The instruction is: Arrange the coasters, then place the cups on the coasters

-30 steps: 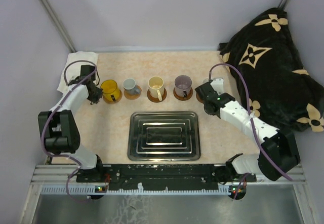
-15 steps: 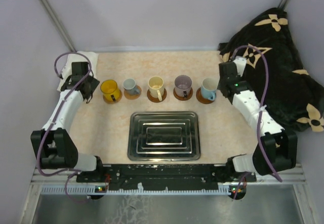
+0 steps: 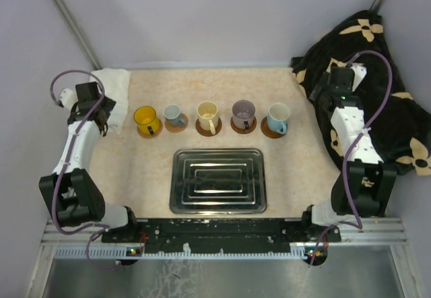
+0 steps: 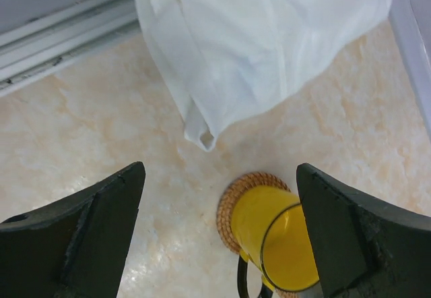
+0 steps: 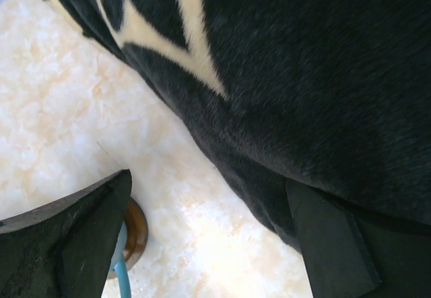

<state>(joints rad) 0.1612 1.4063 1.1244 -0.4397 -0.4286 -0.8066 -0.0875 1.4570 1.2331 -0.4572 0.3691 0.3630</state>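
Behind the tray (image 3: 217, 153), I see all five cups (image 3: 207, 114) sitting on coasters (image 3: 176, 127) in a row; my left gripper (image 4: 220, 176) and right gripper (image 5: 209, 183) gape empty, well outside the tray's far corners.

Five cups (image 3: 208, 115), five coasters (image 3: 272, 133), one tray (image 3: 217, 154), one cloth (image 3: 116, 85), one blanket (image 3: 377, 75)

Lab test booth: blank grey walls (image 3: 215, 15), aluminium mounting rail (image 3: 54, 234)

Cups (image 3: 207, 116) in a row bar mid-table, gaps narrow; bare tabletop (image 3: 215, 85) runs behind. A steel tray (image 3: 217, 181) fills near centre, a black blanket (image 3: 377, 75) crowds the right.
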